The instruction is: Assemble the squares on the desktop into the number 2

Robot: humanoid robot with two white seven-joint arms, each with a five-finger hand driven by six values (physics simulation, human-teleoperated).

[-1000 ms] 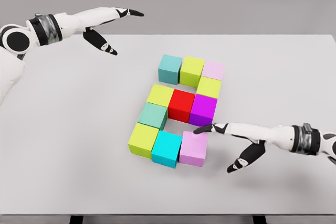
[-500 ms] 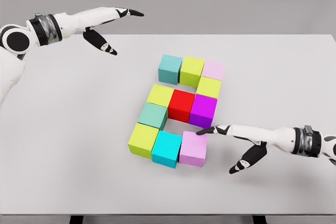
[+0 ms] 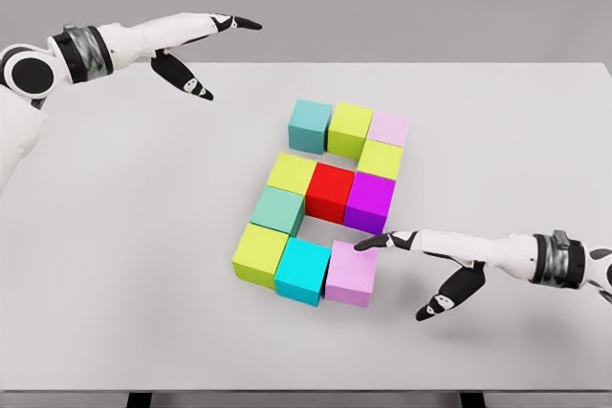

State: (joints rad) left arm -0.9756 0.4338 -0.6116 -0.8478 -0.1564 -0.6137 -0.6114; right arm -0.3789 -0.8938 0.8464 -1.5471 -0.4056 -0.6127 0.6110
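Fingers [image 3: 375, 242] of the right hand [image 3: 435, 257] are spread, tips touching the light purple cube [image 3: 351, 272] at lower centre. The left hand [image 3: 186, 50] hovers open at the upper left above the white worktop [image 3: 115, 236].

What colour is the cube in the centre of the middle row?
Red, seen clearly in the head view.

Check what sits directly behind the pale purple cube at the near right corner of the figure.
Behind the pale purple cube stands the magenta cube. The right hand reaches over the strip between them, but bare table shows there, so they do not touch.
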